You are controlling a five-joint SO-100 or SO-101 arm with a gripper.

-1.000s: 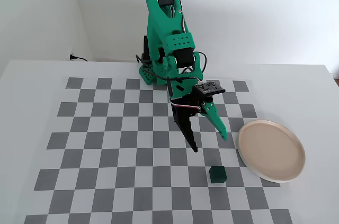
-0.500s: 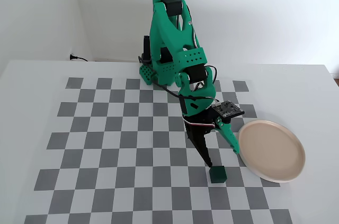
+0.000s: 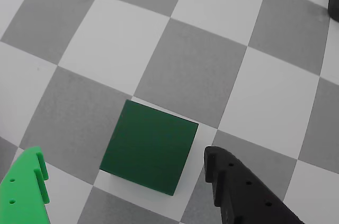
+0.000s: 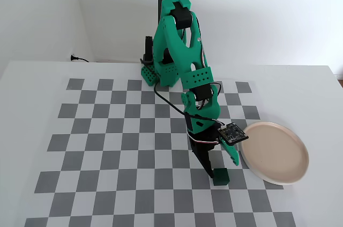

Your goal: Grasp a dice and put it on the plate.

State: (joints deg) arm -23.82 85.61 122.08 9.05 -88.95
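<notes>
Between the spread fingers of the pincer [image 3: 124, 181], untouched on the checkered mat: dice [image 3: 150, 146]. Reaching step (nothing held). Next: lower, close, carry to plate [image 4: 275, 152], well to one side.

Matt, smooth dark green dice [image 3: 150, 147], satin-smooth cream plate [image 4: 275, 153], matt plastic pincer [image 3: 123, 176].

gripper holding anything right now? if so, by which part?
Nothing held. The gripper is open, one finger on each side of the dice, with a gap showing at both in the wrist view. The dice sits flat on the checkerboard.
</notes>
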